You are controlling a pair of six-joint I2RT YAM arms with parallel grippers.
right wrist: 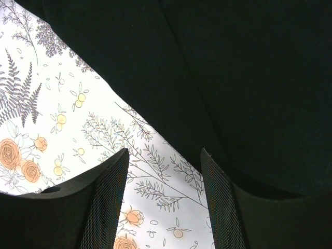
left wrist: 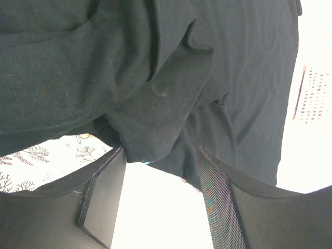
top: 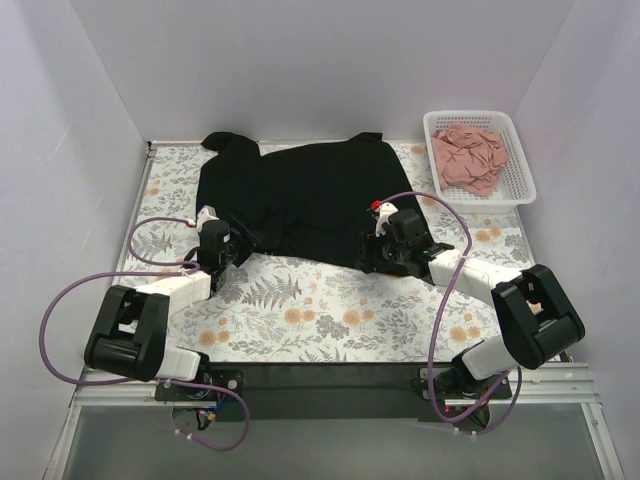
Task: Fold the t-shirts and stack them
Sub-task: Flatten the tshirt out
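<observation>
At the near edge of the bench (top: pixel 300 320), I observed the left arm (top: pixel 140 325) and the right arm (top: pixel 520 315) both reaching forward over the floral surface.

Left fingers (left wrist: pixel 218 202): these stood apart with a clear gap between them. A bunched fold of the black t-shirt (left wrist: pixel 155 78) hung just beyond the fingertips, and its lowest corner dipped toward the gap. I saw no cloth clamped between the pads, so nothing was held. From above, these fingers sat at the near-left corner of the garment.

Right fingers (right wrist: pixel 104 207): these also stood apart, with bare floral bench showing between them. The near hem of the black t-shirt ran diagonally just ahead of the tips. The cloth lay close beside one finger, but I could not tell whether it touched. Nothing was held.

Beyond both sets of fingers, the black t-shirt lay spread over the middle and far part of the bench. It was mostly flat but rumpled along its left side, and one sleeve reached toward the far-left corner.

At the far-right corner, a white lattice basket (top: pixel 488 203) stood on the bench, apart from the black garment. The pink t-shirt (top: pixel 470 158) lay crumpled inside it.
</observation>
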